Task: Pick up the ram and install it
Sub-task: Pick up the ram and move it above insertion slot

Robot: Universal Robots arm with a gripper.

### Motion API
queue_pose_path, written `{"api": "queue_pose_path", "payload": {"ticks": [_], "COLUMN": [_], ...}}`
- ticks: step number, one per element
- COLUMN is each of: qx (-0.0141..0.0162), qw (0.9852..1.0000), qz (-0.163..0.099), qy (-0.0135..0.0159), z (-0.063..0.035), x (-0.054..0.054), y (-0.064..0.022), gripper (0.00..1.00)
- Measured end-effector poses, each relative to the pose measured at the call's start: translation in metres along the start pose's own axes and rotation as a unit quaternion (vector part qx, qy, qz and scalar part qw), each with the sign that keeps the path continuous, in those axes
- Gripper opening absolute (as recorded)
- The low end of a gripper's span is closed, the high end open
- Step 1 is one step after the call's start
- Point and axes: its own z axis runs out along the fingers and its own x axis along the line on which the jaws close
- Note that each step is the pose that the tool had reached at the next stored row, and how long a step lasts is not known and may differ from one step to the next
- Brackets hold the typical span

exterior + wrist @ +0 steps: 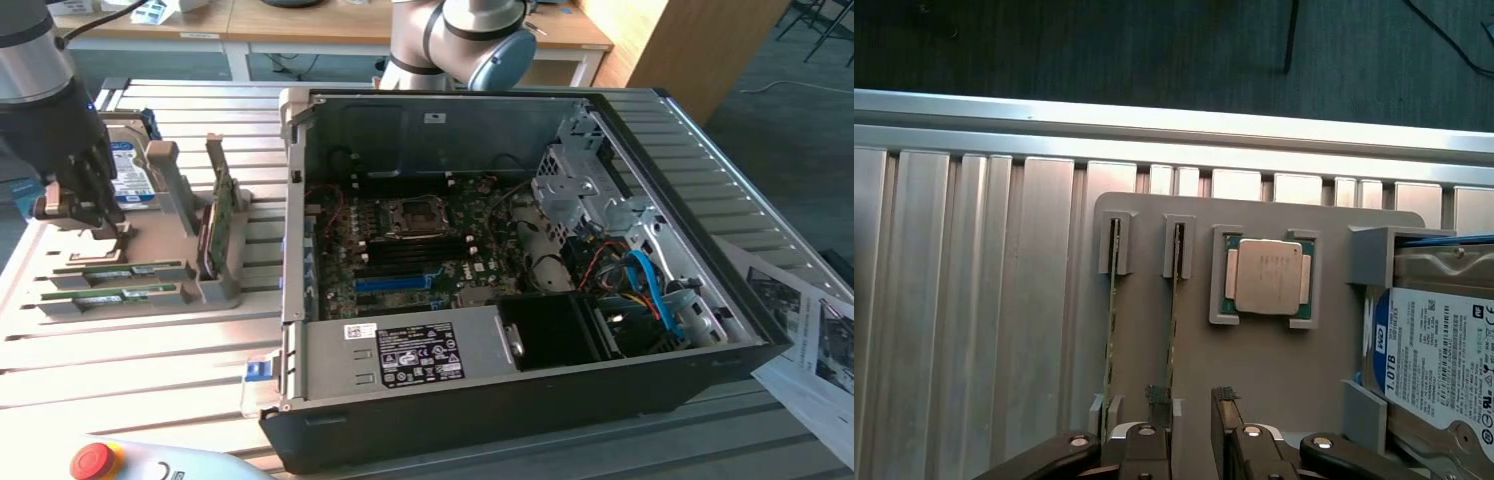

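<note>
Thin, long green circuit-board stick of ram (1174, 320) standing on its long edge in a narrow slot of a flat grey plastic holder (1284, 375), not yet lifted out. Same ram (114, 271) in the exterior view on the holder's nearer part, well to the exterior view's left of the computer. Just beside it and parallel, in a slot of its own, a second green memory stick (1112, 330). Over the ram's end, a black two-fingered gripper (1192, 398), spread apart and pinching nothing, the ram's top edge running toward the gap, close by one serrated pad (1159, 394) and apart from the other; touching or not, impossible to tell. Same gripper (83, 220) hanging low over the holder in the exterior view. On the ram's other side, a square silver processor chip (1269, 277) seated in a grey frame, and past that a blue-labelled silver hard drive (1439, 350) between grey brackets. Under the holder, a ribbed aluminium table (954, 300). Farther along that table, an open black desktop computer case (534, 410) with its dark green motherboard (400, 250) exposed, a red push button (91, 460) at the near edge, printed paper sheets (814, 340) at the exterior view's right.
</note>
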Motion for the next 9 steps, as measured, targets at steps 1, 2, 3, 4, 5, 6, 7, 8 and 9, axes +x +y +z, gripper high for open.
{"api": "queue_pose_path", "payload": {"ticks": [1,2,3,4,5,6,7,8,9], "qx": [0.0,0.0,0.0001,0.0001,0.0002,0.0002,0.0001,0.0001,0.0002], "qw": [1.0,1.0,1.0,1.0,1.0,1.0,1.0,1.0,1.0], "qz": [0.0,0.0,0.0,0.0,0.0,0.0,0.0,0.0,0.0], "qy": [0.0,0.0,0.0,0.0,-0.0001,-0.0001,-0.0001,0.0,0.0], "z": [0.0,0.0,0.0001,0.0002,0.0003,0.0003,0.0002,0.0002,0.0002], "x": [0.0,0.0,0.0,0.0,0.0002,0.0005,0.001,0.0014,0.0018], "y": [0.0,0.0,-0.0001,0.0,0.0,0.0001,0.0,0.0,0.0], "gripper": [0.3,0.3,0.3,0.3,0.3,0.3,0.3,0.3,0.3]}}
